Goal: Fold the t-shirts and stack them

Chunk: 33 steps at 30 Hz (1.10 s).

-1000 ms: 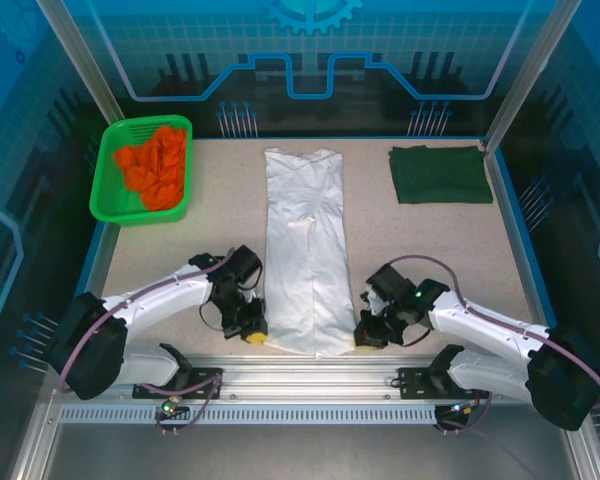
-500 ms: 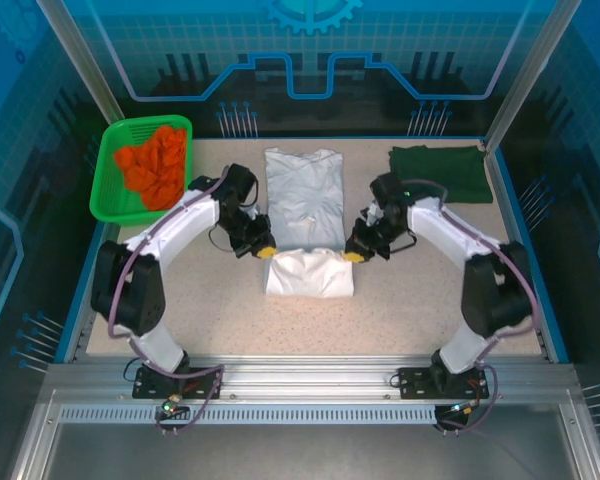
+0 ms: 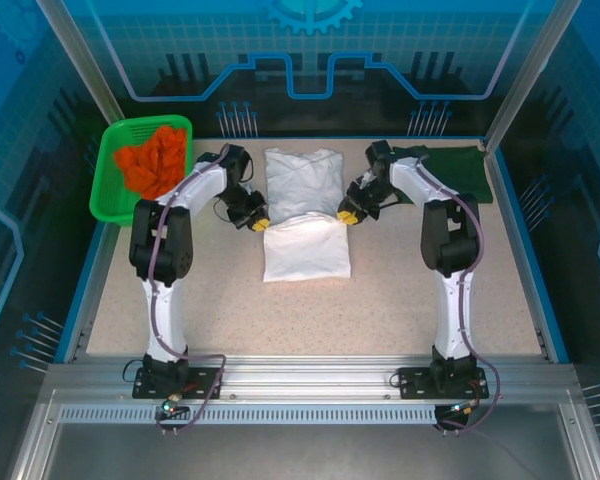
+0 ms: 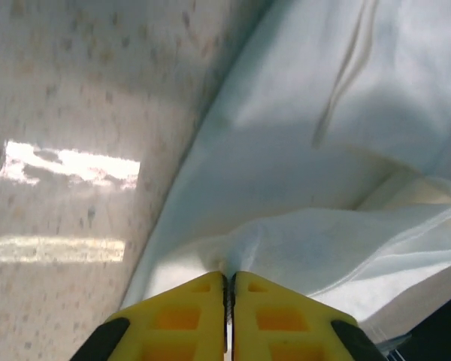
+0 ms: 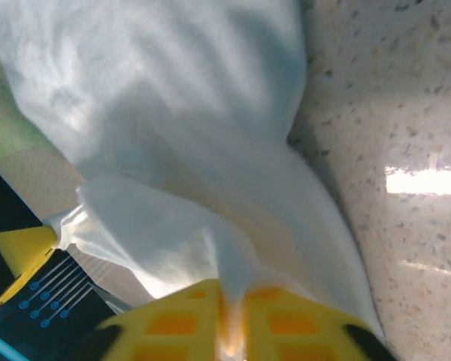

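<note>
Tabletop [image 3: 410, 290], speckled beige, bears white t-shirt [image 3: 305, 250]; blue-lit walls [image 3: 310, 70] around.

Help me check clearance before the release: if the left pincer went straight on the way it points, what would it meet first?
The white t-shirt: the left pincer is shut on its folded-over edge, and more of that cloth lies right ahead. Probably the table beneath comes next, though depth is unclear.

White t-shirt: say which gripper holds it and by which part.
Both do. The left gripper pinches the white t-shirt at the left corner of its folded-over edge; the right gripper pinches the right corner.
</note>
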Motion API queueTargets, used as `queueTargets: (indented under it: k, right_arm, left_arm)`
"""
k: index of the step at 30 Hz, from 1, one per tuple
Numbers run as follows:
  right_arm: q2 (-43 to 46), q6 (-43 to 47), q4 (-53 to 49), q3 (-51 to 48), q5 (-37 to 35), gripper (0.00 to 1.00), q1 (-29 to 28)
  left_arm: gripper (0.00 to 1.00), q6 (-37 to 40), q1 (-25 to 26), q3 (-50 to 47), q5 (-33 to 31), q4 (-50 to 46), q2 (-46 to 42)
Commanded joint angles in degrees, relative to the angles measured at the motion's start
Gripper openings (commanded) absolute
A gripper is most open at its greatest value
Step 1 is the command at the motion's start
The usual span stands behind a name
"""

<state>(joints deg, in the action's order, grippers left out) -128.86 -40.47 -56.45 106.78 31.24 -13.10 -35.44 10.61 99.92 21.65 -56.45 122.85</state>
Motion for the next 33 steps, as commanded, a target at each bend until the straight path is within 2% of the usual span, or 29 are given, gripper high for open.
queueTargets:
  k: [1,2,4,5,6,7,9,11,14,16,20,22,24,28,33]
  right_arm:
    - [-1.92,-0.51,-3.07,3.16,1.74,0.32,2.35]
    - [-1.81,-0.72,-3.29,3.62,1.46,0.39,3.12]
    - [-0.18,-1.27,-2.77,3.00,1.07,0.49,4.68]
    - [1.58,-1.49,-2.23,1.71,0.55,0.50,5.57]
    - [4.10,-1.71,-1.22,-0.21,-0.31,0.51,6.22]
    - [6.79,-1.76,0.11,-2.45,-0.75,0.51,6.51]
    - [14.03,-2.17,4.22,-9.95,-0.25,0.48,6.04]
    - [20.31,-2.92,9.19,-17.91,2.09,0.43,3.63]
    - [25.72,-3.51,14.96,-27.75,4.62,0.32,-2.34]
    - [27.20,-4.19,18.16,-32.55,4.30,0.23,-5.84]
    - [26.68,-9.22,27.60,-40.63,4.09,0.19,-8.36]
    - [24.26,-8.40,27.20,-41.11,2.45,0.19,-9.09]
    - [21.04,-8.03,29.53,-42.34,3.74,0.19,-9.81]
    - [15.40,-4.11,25.89,-43.57,2.32,0.18,-9.79]
    - [20.71,-0.65,24.30,-51.19,1.08,0.20,-11.86]
  left_arm:
    - [0.22,0.02,-1.22,4.24,-2.47,-1.95,2.52]
    - [0.33,-0.39,-1.74,5.42,-2.73,-2.06,2.74]
    - [0.32,-0.76,-2.38,7.04,-4.24,-1.96,1.84]
    - [0.41,-1.05,-2.57,7.73,-6.29,-2.24,0.78]
    - [0.55,-1.16,-2.61,8.44,-8.22,-2.83,-0.46]
    - [0.63,-1.04,-2.46,8.82,-9.28,-3.18,-1.63]
    - [0.69,-0.82,-1.16,7.02,-10.05,-1.43,-6.16]
    - [0.67,-0.77,1.23,3.53,-7.92,1.48,-10.38]
    - [0.51,-0.29,6.59,-1.99,-1.59,4.86,-14.12]
    - [0.39,-0.24,10.33,-6.49,1.71,7.35,-15.20]
    - [0.32,-2.02,14.70,-16.79,4.86,14.22,-15.13]
    - [0.30,-2.14,15.29,-21.35,3.07,16.80,-14.71]
    - [0.29,-1.19,15.43,-26.48,1.80,19.84,-13.90]
    - [0.26,3.84,15.42,-34.11,-6.62,19.84,-12.43]
    - [0.27,4.17,15.55,-43.96,-6.32,19.63,-18.40]
